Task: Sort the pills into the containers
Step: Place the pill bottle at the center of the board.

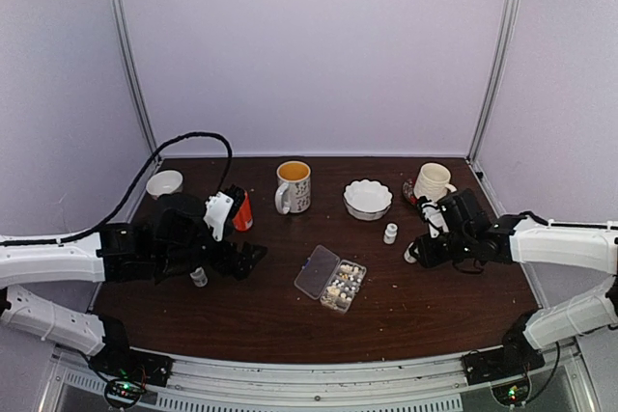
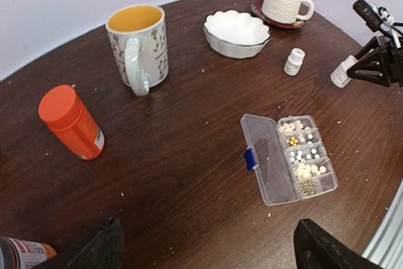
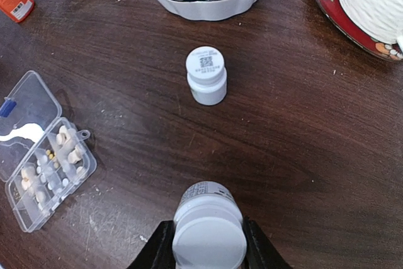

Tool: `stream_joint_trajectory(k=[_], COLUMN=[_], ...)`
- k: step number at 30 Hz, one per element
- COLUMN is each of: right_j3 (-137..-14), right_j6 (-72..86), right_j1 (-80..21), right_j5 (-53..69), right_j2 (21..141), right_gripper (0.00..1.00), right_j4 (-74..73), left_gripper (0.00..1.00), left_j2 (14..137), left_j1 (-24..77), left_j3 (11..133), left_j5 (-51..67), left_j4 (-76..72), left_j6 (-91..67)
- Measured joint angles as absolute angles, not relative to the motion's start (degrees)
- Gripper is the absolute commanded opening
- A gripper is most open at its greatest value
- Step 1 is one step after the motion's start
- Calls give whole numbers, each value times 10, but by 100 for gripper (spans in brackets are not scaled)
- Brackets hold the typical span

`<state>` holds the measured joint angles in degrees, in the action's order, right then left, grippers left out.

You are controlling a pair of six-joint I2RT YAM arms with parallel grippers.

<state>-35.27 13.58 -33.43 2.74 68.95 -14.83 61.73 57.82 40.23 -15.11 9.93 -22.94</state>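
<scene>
Organizer box [image 1: 333, 279] open — long axis near-to-far, lid [image 1: 316, 271] leftward

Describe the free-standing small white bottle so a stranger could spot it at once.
Start at the dark wooden table and find the scalloped white bowl toward its back. Just in front of it stands a small white bottle. Unlike its twin in the right gripper, nothing holds it.

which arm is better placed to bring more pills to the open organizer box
Right, probably. The right fingers grip a small white bottle, and the organizer box lies open nearby. The left fingers stand wide open and empty, so that arm would first need to pick something up.
</scene>
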Motion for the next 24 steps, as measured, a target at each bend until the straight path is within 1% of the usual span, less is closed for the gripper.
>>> stream_joint_trajectory(k=[2, 5, 6, 9, 10, 12, 14, 17, 19, 22, 24], right_j3=[-354, -365, -371, -388, -391, -395, -397, -398, -398, -398, -397], right_j6=[139, 139, 139, 137, 135, 134, 132, 130, 131, 133, 138], right_j1=[-324, -311, -309, -305, -305, -305, -304, -305, -308, -328, -355], right_j5=[28, 28, 27, 27, 27, 26, 25, 24, 24, 9, -2], right_j2=[717, 761, 774, 807, 813, 819, 818, 795, 760, 707, 675], right_gripper=[35, 37, 39, 58, 62, 67, 69, 66, 64, 52, 38], right_j4=[-129, -110, -107, -100, -98, -96, -99, -111, -123, -138, -146], left_gripper=[98, 98, 98, 98, 97, 98, 96, 87, 83, 74, 67], left_j2=[634, 658, 664, 682, 691, 707, 725, 747, 765, 794, 819], left_j1=[569, 566, 565, 562, 560, 559, 558, 545, 528, 509, 502], left_j3=[403, 403, 403, 403, 403, 404, 408, 413, 418, 429, 443], left_j5=[-152, -155, -156, -156, -156, -156, -154, -136, -121, -104, -95], left_j4=[108, 116, 116, 116, 116, 116, 116, 111, 107, 103, 102], left_j6=[-248, -272, -278, -292, -295, -300, -304, -316, -326, -334, -336])
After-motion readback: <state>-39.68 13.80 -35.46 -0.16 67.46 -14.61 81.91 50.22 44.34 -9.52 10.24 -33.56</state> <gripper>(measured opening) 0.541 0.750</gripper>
